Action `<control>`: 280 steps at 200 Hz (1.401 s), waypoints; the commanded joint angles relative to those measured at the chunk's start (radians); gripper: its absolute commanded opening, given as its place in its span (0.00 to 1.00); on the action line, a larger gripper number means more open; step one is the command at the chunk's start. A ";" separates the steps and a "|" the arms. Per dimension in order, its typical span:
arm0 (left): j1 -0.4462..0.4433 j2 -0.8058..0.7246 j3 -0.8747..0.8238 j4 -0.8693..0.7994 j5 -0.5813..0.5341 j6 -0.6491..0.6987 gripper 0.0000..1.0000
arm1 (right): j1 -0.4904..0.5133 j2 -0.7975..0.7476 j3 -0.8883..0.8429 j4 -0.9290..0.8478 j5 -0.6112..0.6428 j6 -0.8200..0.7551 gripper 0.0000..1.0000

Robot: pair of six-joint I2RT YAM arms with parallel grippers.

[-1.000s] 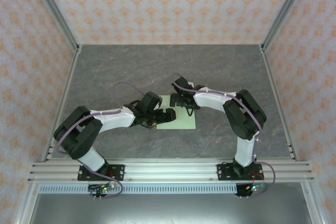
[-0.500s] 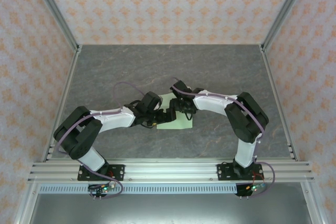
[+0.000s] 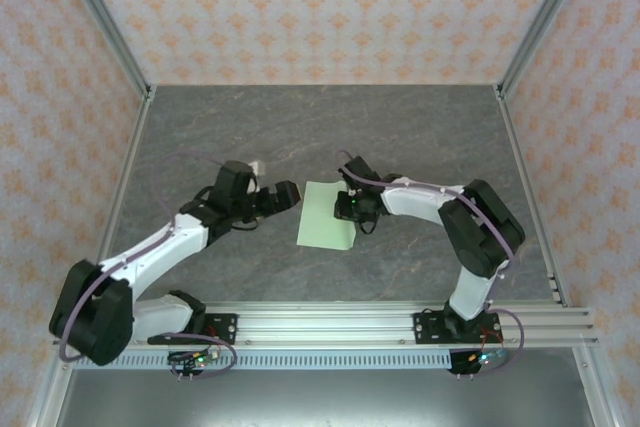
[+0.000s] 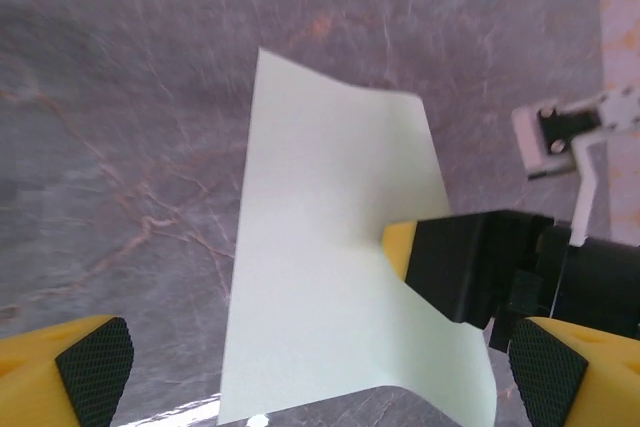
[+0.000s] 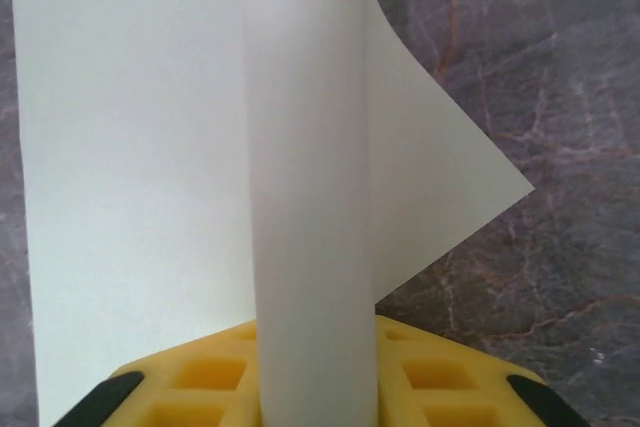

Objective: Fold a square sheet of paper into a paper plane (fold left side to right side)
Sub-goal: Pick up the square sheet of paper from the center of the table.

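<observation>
The square sheet of paper (image 3: pixel 322 223) lies on the grey stone-patterned desk (image 3: pixel 250 127), pale green and unmarked, and most of it is flat.

The right gripper (image 3: pixel 349 210) sits at the sheet's right edge, about halfway along that edge. In the right wrist view, a strip of the sheet curls up off the desk and rises as a rounded fold. The fold runs straight down into the gap over the yellow finger (image 5: pixel 210 372) at the bottom of the view. The sheet's far corner juts out to the right of this fold as a lifted triangle. In the left wrist view, one yellow-tipped finger of that gripper rests on top of the sheet, and the paper bends upward around it. The jaws are drawn close and appear to be pinched on the sheet's right edge, though the fold hides the contact itself.

The left gripper (image 3: pixel 288 193) is just off the sheet's left edge, near its far left corner, and nothing is between its jaws, which are spread wide. Its two yellow fingertips (image 4: pixel 92 355) with black textured pads show in its own wrist view, and the sheet lies beyond them.
</observation>
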 commanded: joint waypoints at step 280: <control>-0.050 -0.069 0.450 0.321 0.637 -0.041 0.99 | -0.144 -0.772 0.117 0.308 -0.745 0.152 0.19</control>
